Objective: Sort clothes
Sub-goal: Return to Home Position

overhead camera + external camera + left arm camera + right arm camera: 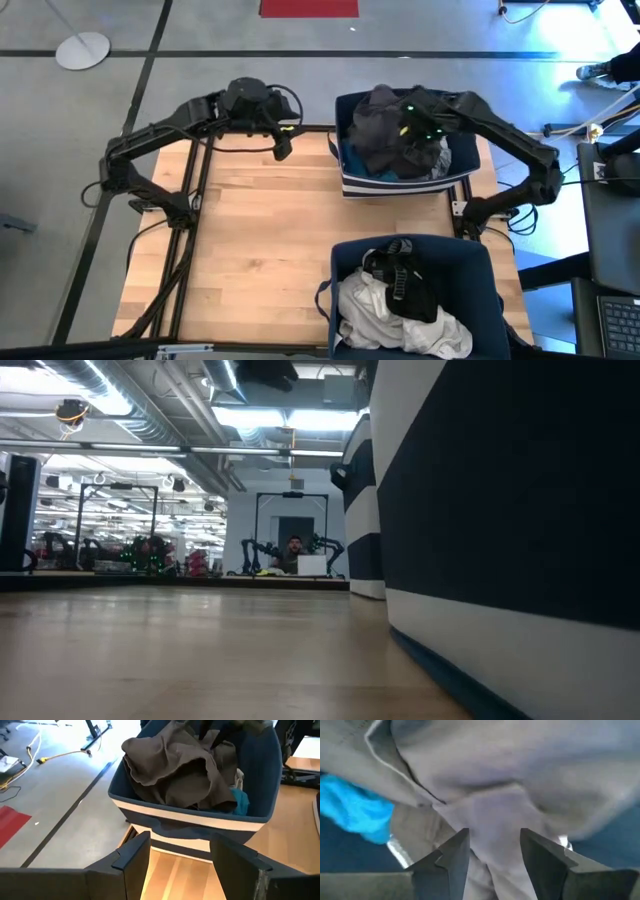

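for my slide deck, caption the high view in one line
Right hand above grey clothes in the upper bin; left hand waits beside it, over the table.

The far bin (400,185) is navy with a broad white stripe, holding a dark grey garment (380,130) and a turquoise garment (241,802). The near bin (350,255) is navy, with a white garment (370,315) and a black garment (410,290). The desk (260,230) is pale wood

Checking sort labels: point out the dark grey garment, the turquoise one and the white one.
dark grey garment (170,772): left wrist view, crumpled top fold.
turquoise garment (355,812): right wrist view, exposed patch.
white garment (355,308): high view, bunched left part.
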`<state>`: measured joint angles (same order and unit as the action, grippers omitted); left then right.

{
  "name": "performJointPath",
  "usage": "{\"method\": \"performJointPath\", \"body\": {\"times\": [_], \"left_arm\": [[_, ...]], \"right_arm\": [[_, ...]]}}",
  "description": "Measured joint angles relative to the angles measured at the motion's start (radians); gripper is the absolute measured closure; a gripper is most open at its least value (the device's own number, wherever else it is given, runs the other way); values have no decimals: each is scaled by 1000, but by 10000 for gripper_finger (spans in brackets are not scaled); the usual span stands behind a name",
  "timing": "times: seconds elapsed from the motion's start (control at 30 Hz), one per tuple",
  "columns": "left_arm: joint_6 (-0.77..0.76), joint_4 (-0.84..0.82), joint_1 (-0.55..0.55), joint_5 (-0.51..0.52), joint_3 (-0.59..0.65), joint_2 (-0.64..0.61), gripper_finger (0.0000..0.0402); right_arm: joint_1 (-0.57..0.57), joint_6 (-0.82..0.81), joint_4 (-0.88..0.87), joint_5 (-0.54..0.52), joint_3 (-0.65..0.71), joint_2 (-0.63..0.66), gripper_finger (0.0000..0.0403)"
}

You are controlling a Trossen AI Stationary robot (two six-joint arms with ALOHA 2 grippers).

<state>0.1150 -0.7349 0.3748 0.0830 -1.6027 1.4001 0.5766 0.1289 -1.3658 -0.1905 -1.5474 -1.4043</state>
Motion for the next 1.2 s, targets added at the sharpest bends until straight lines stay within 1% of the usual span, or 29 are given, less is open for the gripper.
{"method": "performJointPath", "body": {"times": [0.1, 0.2, 0.3, 0.4, 0.53, 0.63, 0.7, 0.83, 0.9, 0.93, 1.03, 1.2], "left_arm": [[-3, 5, 0, 0, 27, -15, 206], [-4, 23, 0, 0, 57, -36, 206], [-18, 29, 0, -1, 71, -50, 206], [-22, 74, -9, -4, 125, -70, 206], [-36, 177, -32, -13, 232, -119, 206], [-47, 284, -52, -13, 332, -168, 209], [-50, 355, -65, -13, 399, -208, 221], [-85, 442, -76, -48, 513, -289, 266], [-103, 462, -79, -62, 563, -322, 292], [-103, 475, -82, -69, 586, -340, 305], [-101, 544, -95, -74, 659, -397, 340], [-88, 668, -134, -76, 786, -499, 380]], "right_arm": [[-15, -25, -32, 15, -39, 58, 226], [-40, -38, -21, 43, -54, 134, 226], [-79, -53, 16, 126, -55, 211, 226], [-126, -55, 69, 229, -48, 285, 226], [-195, -54, 199, 350, 22, 394, 236], [-232, -46, 312, 413, 123, 480, 270], [-251, -46, 389, 445, 199, 538, 303], [-263, -46, 490, 453, 342, 685, 374], [-263, -52, 539, 458, 411, 771, 395], [-263, -60, 563, 469, 443, 808, 396], [-262, -97, 641, 498, 544, 920, 384], [-262, -122, 694, 498, 689, 1071, 382]]}}
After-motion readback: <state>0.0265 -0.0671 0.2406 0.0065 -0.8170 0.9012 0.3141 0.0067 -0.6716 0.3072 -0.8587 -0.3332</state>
